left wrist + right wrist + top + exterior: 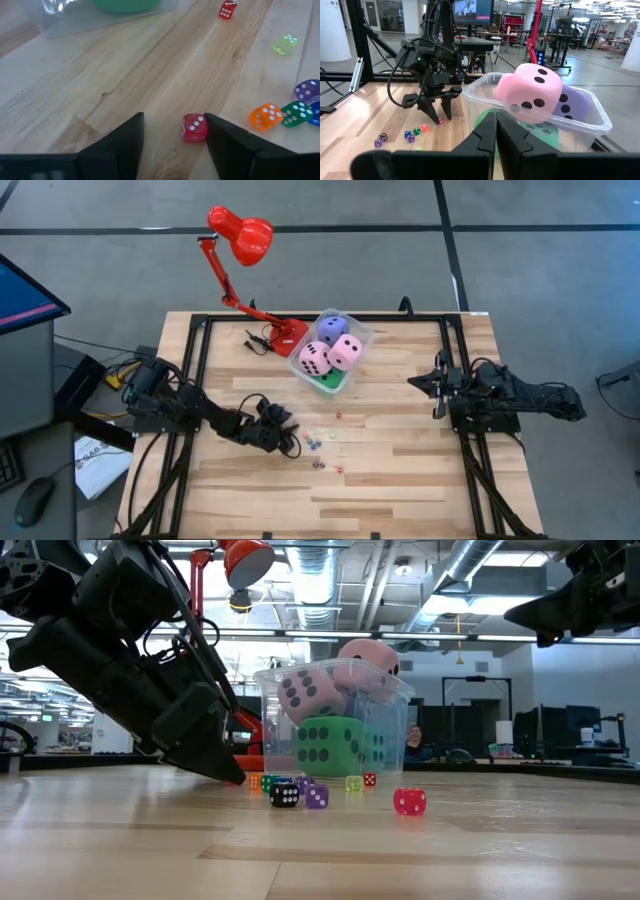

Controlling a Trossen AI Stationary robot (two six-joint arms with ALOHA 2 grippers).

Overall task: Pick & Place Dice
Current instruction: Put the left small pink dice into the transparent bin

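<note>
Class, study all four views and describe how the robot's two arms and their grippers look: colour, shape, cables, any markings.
Both arms are black, built of blocky jointed segments with black cables looped along them. The left gripper ends in two flat, wedge-shaped matte black fingers. The right gripper has the same dark tapered fingers. The right wrist view shows a small green light on the left arm's wrist housing. No lettering is legible.
</note>
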